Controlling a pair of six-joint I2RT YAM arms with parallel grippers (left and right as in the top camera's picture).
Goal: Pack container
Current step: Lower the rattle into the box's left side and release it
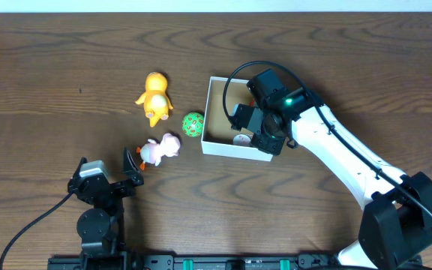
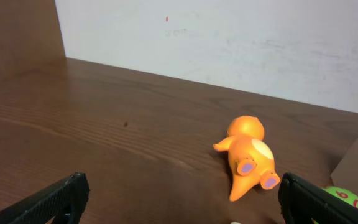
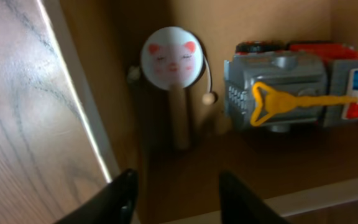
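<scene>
Overhead, the left gripper (image 1: pixel 109 171) stands wide and empty at the table's near edge. The container (image 1: pixel 227 146) sits just right of centre, with the right gripper (image 1: pixel 253 124) parted above it, holding nothing. Its thin cardboard likely makes it light yet crushable, so pinch one wall's rim.

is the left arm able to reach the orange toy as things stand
Probably yes. Its fingers stand wide open and point toward the orange toy, with only bare table between. The pink toy lies just beside that path.
</scene>
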